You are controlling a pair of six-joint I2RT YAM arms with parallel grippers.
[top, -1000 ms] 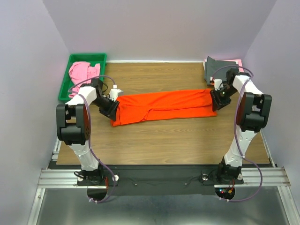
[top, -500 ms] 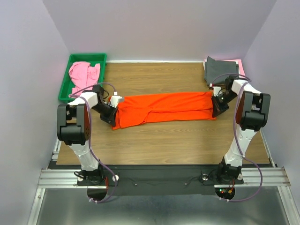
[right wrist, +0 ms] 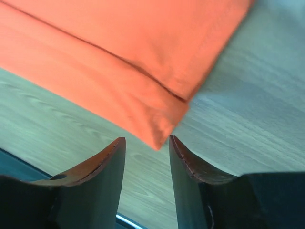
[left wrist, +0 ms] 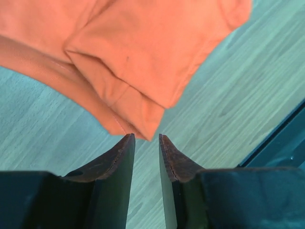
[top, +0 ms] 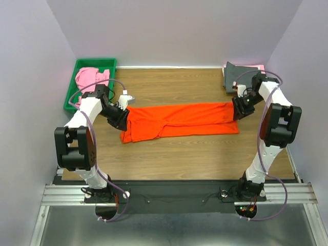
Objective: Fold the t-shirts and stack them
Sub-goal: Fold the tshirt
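Orange t-shirt (top: 179, 120) spans from spread left hand (left wrist: 147, 137) to spread right hand (right wrist: 147, 140), seemingly ungripped.

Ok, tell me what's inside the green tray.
A crumpled pink t-shirt lies in the green tray. Whether anything lies beneath it cannot be seen, and the left arm covers the tray's near right corner.

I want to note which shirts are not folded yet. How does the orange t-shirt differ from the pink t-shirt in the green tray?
The orange t-shirt lies flat on the table, folded into a long strip; the pink t-shirt is crumpled in a heap in the green tray. The orange one sits mid-table; the pink one is at the far left corner. Both are plain cloth.
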